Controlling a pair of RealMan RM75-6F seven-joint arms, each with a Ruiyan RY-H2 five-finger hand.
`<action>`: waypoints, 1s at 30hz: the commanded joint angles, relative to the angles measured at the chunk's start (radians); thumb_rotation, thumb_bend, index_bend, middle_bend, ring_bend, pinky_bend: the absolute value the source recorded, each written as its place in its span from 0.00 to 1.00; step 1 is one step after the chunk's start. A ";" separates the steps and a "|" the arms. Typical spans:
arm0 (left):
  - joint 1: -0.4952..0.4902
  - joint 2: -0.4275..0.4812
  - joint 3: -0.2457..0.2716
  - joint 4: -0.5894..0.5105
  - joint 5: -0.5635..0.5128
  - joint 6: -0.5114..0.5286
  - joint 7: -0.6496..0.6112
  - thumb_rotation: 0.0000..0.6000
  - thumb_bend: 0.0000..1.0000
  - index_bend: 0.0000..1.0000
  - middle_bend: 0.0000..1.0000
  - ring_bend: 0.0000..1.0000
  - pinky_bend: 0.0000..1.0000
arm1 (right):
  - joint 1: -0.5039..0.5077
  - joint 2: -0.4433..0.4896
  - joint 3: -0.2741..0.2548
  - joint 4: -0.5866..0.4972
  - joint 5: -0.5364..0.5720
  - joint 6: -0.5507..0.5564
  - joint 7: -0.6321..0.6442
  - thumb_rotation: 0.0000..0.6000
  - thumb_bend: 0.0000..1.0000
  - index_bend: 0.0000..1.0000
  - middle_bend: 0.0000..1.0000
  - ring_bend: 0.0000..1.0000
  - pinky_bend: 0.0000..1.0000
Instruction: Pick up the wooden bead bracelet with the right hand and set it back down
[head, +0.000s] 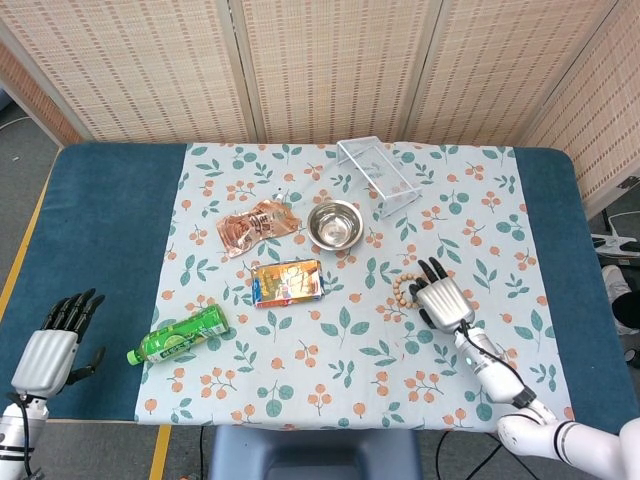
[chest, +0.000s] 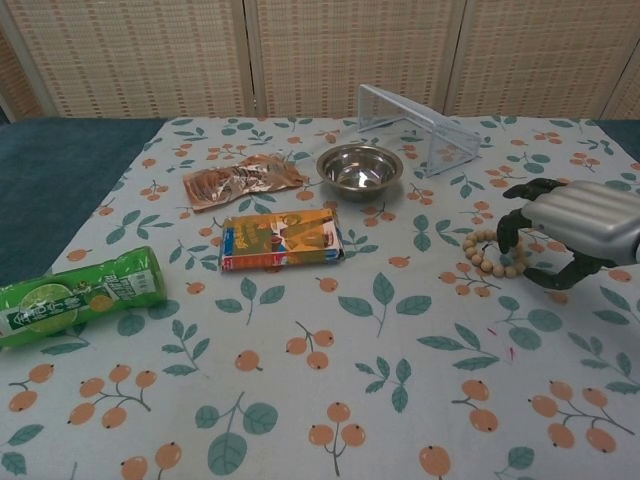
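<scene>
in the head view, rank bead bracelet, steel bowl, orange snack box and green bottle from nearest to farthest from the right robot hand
From the right robot hand:
1. Bead bracelet, right at its fingers, on their left.
2. Steel bowl, up and left, mid-cloth.
3. Orange snack box, further left.
4. Green bottle, far left cloth edge.

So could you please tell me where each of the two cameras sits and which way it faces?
Head view: high above the near table edge, looking steeply down on the floral cloth; left hand and right hand show.
Chest view: low at the near edge, looking across toward the woven screens; only the right hand shows.
Both share the bead bracelet, steel bowl and green bottle.
</scene>
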 joint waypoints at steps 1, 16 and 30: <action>-0.002 -0.001 0.001 0.001 0.000 -0.004 0.001 1.00 0.43 0.00 0.00 0.00 0.09 | 0.007 -0.008 -0.005 0.011 0.002 -0.011 -0.002 0.90 0.34 0.40 0.34 0.00 0.00; -0.004 0.001 0.002 -0.003 -0.002 -0.012 -0.005 1.00 0.43 0.00 0.00 0.00 0.09 | 0.042 -0.048 -0.028 0.052 -0.009 -0.036 -0.089 1.00 0.34 0.51 0.41 0.04 0.00; -0.004 0.003 0.003 -0.006 -0.002 -0.013 -0.001 1.00 0.43 0.00 0.00 0.00 0.09 | 0.045 -0.045 -0.029 0.048 -0.032 -0.009 -0.025 1.00 0.68 0.80 0.62 0.25 0.00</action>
